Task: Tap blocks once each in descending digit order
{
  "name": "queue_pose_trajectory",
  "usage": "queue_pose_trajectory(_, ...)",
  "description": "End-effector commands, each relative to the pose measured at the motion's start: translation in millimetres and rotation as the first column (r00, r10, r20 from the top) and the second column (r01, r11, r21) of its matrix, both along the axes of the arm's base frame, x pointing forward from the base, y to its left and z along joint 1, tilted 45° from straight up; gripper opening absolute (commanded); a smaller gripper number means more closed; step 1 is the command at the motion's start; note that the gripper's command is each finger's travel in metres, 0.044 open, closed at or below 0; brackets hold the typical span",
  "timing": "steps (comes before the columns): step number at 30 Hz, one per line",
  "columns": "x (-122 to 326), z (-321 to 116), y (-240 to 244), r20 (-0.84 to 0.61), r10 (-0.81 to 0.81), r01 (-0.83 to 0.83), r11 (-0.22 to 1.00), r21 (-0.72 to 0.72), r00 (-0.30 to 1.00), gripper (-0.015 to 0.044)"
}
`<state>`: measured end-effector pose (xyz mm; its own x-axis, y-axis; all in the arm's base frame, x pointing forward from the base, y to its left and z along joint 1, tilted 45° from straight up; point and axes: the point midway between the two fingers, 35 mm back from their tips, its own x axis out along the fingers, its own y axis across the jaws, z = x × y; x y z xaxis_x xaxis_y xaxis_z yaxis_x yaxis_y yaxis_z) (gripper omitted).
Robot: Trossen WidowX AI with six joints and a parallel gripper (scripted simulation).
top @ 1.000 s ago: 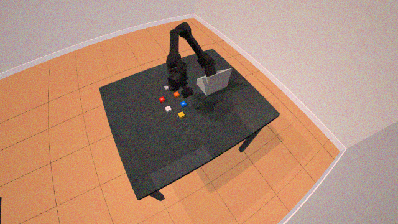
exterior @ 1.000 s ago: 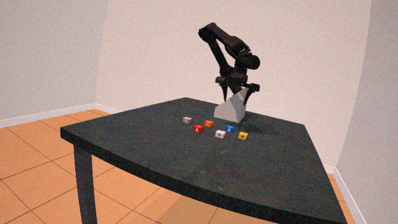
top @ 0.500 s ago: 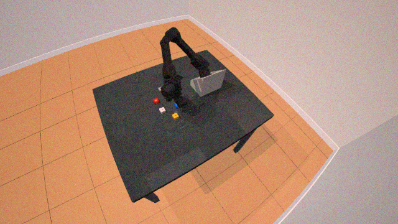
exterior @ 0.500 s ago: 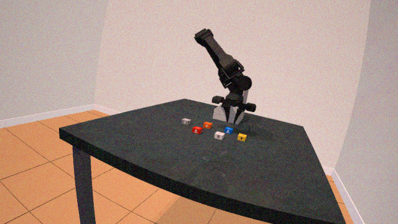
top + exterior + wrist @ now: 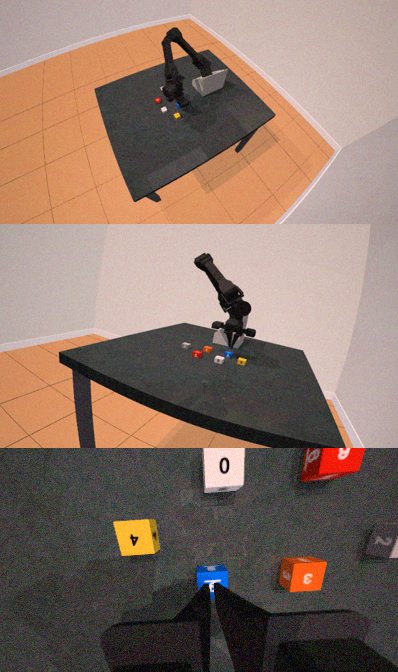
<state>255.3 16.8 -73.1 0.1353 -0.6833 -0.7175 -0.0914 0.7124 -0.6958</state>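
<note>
Six cube blocks. Top: your end effector [image 5: 184,102] [image 5: 231,347] [image 5: 211,588] partly covers the small blue cube block [image 5: 178,105] [image 5: 228,354] [image 5: 204,578]. Exterior: all six on the dark counter [image 5: 134,155] [image 5: 155,370] [image 5: 60,598]; tips closed, empty, by blue. No containers. Wrist: blue seems your current target, likely early. Taps leave no mark; finished count unclear. 4, 3, 2, 0 probably remain.

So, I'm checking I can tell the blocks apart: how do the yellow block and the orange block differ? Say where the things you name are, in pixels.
The yellow block [image 5: 176,116] [image 5: 242,361] [image 5: 136,538] shows a 4; the orange block [image 5: 208,349] [image 5: 303,575] shows a 3. The yellow block's digit is black, the orange block's white. Both rest on the dark table [image 5: 149,149] [image 5: 174,379].
</note>
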Motion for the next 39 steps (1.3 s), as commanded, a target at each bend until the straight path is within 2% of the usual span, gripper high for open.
queue_pose_trajectory(1,0.3,-4.0,-4.4,-0.004,0.004,-0.004,1.0,-0.004,1.0,0.002)
queue_pose_trajectory(20,2.7,-18.9,-19.5,-0.004,0.004,-0.004,1.0,-0.006,1.0,0.002)
queue_pose_trajectory(29,-1.1,8.9,9.3,-0.004,0.005,-0.005,1.0,-0.002,1.0,0.002)
queue_pose_trajectory(34,-11.2,58.0,56.3,-0.005,0.004,-0.004,1.0,0.0,1.0,0.002)
queue_pose_trajectory(39,-11.9,60.2,57.9,-0.005,0.004,-0.004,1.0,-0.001,1.0,0.002)
